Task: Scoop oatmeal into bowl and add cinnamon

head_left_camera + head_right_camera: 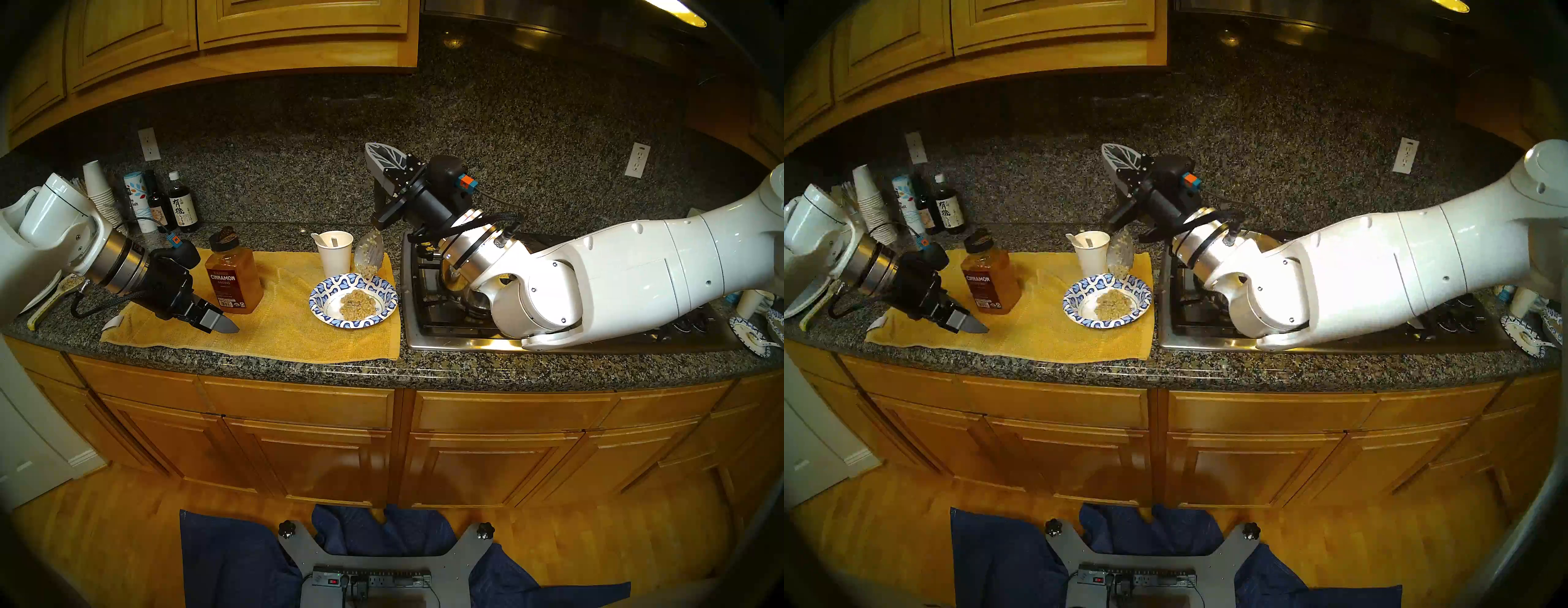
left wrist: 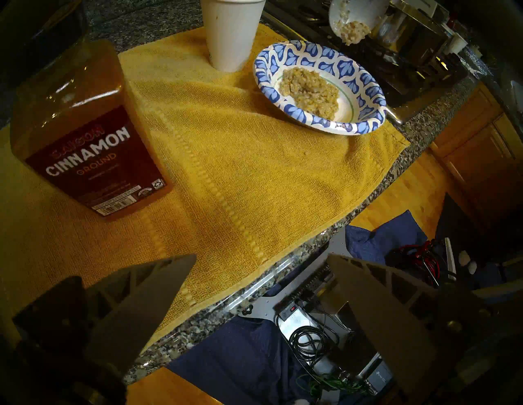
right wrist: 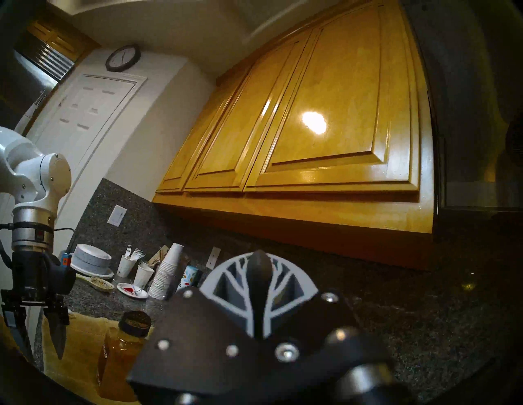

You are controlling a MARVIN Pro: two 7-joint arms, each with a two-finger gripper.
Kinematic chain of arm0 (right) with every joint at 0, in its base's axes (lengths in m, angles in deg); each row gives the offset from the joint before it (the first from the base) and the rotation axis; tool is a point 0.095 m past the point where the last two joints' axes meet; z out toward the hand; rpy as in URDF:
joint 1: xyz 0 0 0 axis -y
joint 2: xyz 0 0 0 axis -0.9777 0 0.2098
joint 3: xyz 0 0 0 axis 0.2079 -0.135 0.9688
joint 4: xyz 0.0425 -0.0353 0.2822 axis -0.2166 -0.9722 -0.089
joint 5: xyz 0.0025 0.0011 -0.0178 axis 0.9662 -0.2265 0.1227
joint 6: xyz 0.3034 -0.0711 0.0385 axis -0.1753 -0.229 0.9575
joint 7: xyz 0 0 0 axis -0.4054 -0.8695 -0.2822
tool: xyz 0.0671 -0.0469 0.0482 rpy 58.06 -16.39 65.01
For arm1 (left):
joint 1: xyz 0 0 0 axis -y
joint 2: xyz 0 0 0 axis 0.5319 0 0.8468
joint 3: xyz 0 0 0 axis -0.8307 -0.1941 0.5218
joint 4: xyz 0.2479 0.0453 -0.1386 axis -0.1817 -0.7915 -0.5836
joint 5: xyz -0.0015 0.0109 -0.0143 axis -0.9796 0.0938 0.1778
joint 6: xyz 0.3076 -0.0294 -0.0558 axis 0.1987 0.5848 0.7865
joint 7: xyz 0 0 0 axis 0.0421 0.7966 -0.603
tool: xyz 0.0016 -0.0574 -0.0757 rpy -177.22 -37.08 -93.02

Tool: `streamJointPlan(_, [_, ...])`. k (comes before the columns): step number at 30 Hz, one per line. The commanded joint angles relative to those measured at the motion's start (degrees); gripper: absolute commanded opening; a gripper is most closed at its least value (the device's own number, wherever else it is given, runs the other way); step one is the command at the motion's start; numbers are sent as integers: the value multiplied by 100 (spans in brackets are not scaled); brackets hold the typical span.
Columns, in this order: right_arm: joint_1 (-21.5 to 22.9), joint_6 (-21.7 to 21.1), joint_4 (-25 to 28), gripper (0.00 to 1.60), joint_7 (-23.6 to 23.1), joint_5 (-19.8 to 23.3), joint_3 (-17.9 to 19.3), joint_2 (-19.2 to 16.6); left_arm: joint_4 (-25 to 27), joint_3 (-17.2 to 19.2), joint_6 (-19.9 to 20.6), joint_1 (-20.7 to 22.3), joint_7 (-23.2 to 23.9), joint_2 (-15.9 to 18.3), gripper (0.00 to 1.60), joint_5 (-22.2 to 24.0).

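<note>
The bowl, a blue-and-white patterned paper one, sits on the right end of a yellow towel and holds a lump of oatmeal. My right gripper is shut on the dark handle of a clear spoon. The spoon hangs steeply over the bowl's back rim with oatmeal clinging to its lower end. The cinnamon jar stands capped on the towel's left part. My left gripper hovers open and empty just in front-left of the jar.
A white paper cup with a spoon in it stands right behind the bowl. The stove lies to the right, a pot partly hidden under my right arm. Dark bottles and stacked cups line the back left.
</note>
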Motion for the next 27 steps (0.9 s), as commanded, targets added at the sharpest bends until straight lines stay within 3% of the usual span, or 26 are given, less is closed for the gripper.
streamJointPlan(1, [-21,8,-26,0,638,-94,520,-401,-13,153,-9,161,-5,-13,160,7])
streamJointPlan(15, [-108,8,-380,0,534,6,1091,-1117,-13,151,-11,159,-6,-13,160,7])
streamJointPlan(27, [-156,8,-784,0,612,51,1241,-1877,-13,152,-12,160,-5,-13,160,7])
